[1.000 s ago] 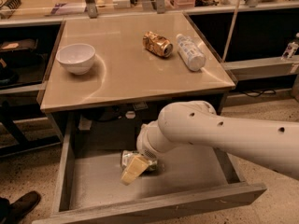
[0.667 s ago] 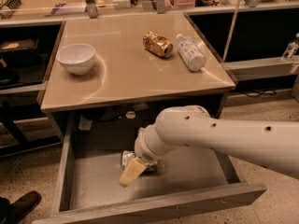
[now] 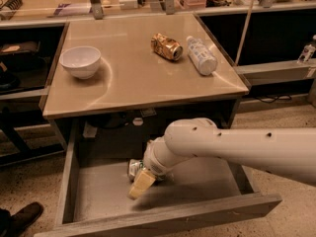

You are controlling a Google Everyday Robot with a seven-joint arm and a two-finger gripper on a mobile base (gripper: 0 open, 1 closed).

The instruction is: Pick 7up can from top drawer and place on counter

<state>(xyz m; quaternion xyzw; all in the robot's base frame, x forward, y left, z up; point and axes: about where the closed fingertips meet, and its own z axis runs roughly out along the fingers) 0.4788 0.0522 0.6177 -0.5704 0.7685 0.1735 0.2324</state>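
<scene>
The 7up can, small and silvery, lies on the grey floor of the open top drawer, below the counter's front edge. My gripper is down inside the drawer, right at the can on its front-right side, and my wrist covers part of the can. I cannot tell whether the gripper touches or holds it. My white arm comes in from the right, over the drawer's right side. The beige counter lies above the drawer.
On the counter stand a white bowl at the left, a gold-brown can and a clear plastic bottle lying at the back right. The drawer's front panel is low. Shelving flanks both sides. A dark shoe is at lower left.
My arm and gripper have shifted slightly left and lower inside the drawer, staying at the can. The can has not visibly moved.
</scene>
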